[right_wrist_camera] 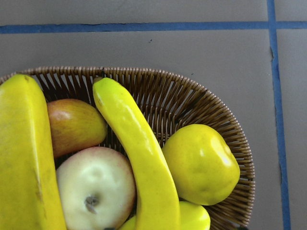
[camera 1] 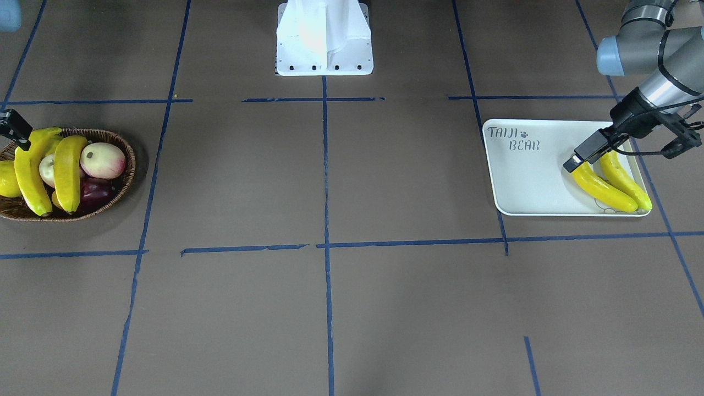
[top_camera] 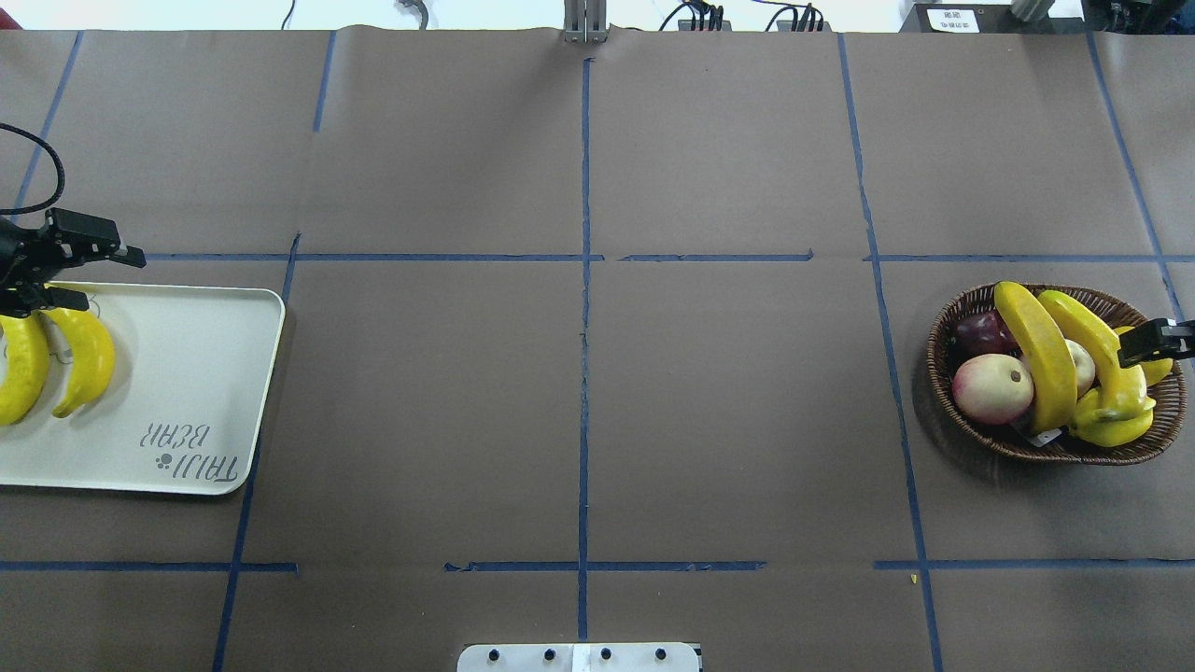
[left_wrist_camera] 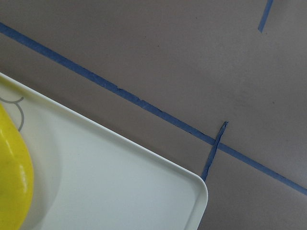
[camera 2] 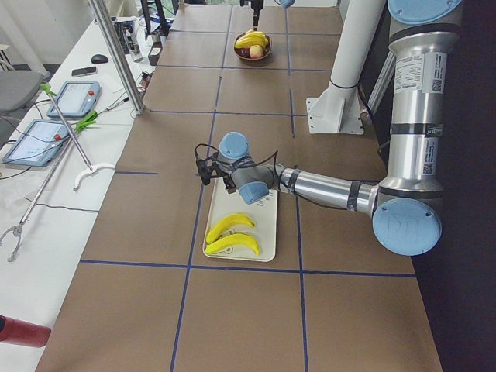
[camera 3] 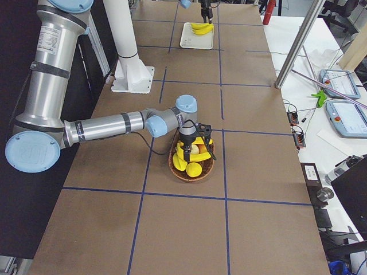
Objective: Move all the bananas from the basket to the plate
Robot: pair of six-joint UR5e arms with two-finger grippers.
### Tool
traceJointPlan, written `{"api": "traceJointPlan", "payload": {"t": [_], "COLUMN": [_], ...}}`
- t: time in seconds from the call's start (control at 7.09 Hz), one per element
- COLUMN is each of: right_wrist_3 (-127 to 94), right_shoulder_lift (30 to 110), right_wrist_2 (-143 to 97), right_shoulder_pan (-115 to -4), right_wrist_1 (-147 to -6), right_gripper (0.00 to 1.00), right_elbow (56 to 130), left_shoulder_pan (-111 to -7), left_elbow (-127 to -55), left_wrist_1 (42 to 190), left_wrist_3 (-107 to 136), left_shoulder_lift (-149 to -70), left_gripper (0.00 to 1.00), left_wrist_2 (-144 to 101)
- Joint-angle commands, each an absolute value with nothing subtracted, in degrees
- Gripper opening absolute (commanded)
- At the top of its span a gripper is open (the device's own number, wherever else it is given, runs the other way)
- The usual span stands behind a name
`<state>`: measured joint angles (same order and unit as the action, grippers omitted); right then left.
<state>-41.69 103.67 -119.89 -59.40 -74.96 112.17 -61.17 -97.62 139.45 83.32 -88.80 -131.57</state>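
Two bananas point(top_camera: 86, 359) point(top_camera: 21, 369) lie side by side on the off-white plate point(top_camera: 187, 373) at the table's left end. My left gripper point(top_camera: 112, 280) hovers open just over their far tips, holding nothing; the front view shows its fingers spread point(camera 1: 621, 157). Two more bananas point(top_camera: 1036, 355) point(top_camera: 1092, 345) rest on other fruit in the wicker basket point(top_camera: 1027, 448) at the right end. My right gripper point(top_camera: 1153, 343) hangs above the basket's outer side, beside a banana, and looks open and empty. In the right wrist view that banana point(right_wrist_camera: 139, 158) lies directly below.
The basket also holds a pink-cream peach point(top_camera: 992, 388), a dark purple fruit point(top_camera: 980, 331) and a plump yellow fruit point(right_wrist_camera: 201, 163). Blue tape lines cross the brown table. The white robot base point(camera 1: 324, 38) stands mid-table on the robot's side.
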Motion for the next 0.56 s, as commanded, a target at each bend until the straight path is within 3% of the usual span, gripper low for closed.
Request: {"api": "traceJointPlan", "payload": {"t": [0.0,0.42], "right_wrist_3": [-44.3,-44.2], "right_shoulder_lift": [103.4,103.4], "right_wrist_2": [-118.7,-117.2], "right_shoulder_pan": [-56.2,-54.5], "right_wrist_1": [-75.0,-75.0], "right_gripper": [0.83,0.79], "right_elbow": [110.8,109.8], "left_shoulder_pan": [-61.2,-61.1], "left_elbow": [-97.6,-97.8], "left_wrist_1": [139.6,139.7], "left_wrist_3": [83.3,83.4], "left_shoulder_lift": [-88.6,-88.3], "left_gripper": [1.00,1.00], "left_wrist_2": [-131.6,-131.6]}}
